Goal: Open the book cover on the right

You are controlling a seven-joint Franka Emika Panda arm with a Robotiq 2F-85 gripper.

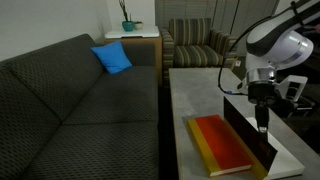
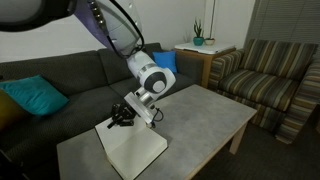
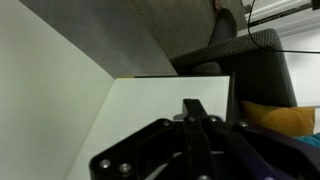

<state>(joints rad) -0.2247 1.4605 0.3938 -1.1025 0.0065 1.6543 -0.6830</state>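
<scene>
The black book cover (image 1: 246,130) stands raised on edge on the table, its dark outside facing the orange-red book (image 1: 220,142) beside it. White pages (image 1: 292,152) lie flat behind it. In an exterior view the book shows only white surfaces (image 2: 135,152). My gripper (image 1: 262,124) is at the cover's upper edge on the white side, and it also shows in an exterior view (image 2: 121,120). In the wrist view the fingers (image 3: 195,106) are together with nothing seen between them, tips against a white surface (image 3: 140,115).
The grey table (image 1: 195,90) (image 2: 205,115) stands in front of a dark sofa (image 1: 80,95) with a blue cushion (image 1: 113,58). A striped armchair (image 1: 195,45) (image 2: 270,75) and a side table with a plant (image 1: 128,28) stand beyond.
</scene>
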